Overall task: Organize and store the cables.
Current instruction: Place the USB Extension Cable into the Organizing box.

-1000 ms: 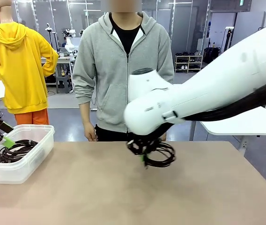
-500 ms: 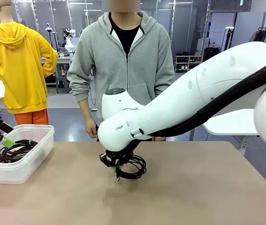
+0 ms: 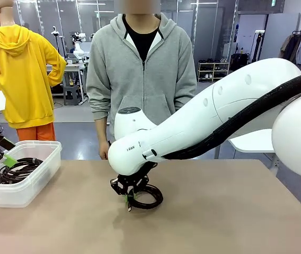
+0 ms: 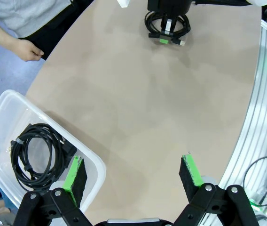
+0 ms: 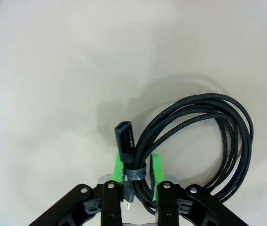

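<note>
A coiled black cable [image 3: 149, 199] lies flat on the tan table [image 3: 219, 211] left of centre. My right gripper [image 3: 129, 200] is low over its left side. In the right wrist view the cable [image 5: 208, 141] rests on the table. The green pads [image 5: 155, 167] stand parted on either side of its tied part, and the plug [image 5: 124, 136] sticks out ahead. The right gripper [image 5: 137, 167] is open around it. A second coiled cable [image 3: 16, 170] lies in the clear plastic bin [image 3: 36, 180]. My left gripper [image 4: 132, 173] hangs open over the bin's corner [image 4: 93, 165], empty.
A person in a grey hoodie stands at the far edge, one hand [image 3: 104, 151] hanging near the table. The bin sits at the table's left end. The left wrist view shows the bin's cable [image 4: 39, 155], the right gripper [image 4: 167, 34] and a metal frame [image 4: 260, 108] beside the table.
The right arm swung left and came down, laying the coil on the table. Its jaws have parted from the tight grip. The left arm stayed still.
</note>
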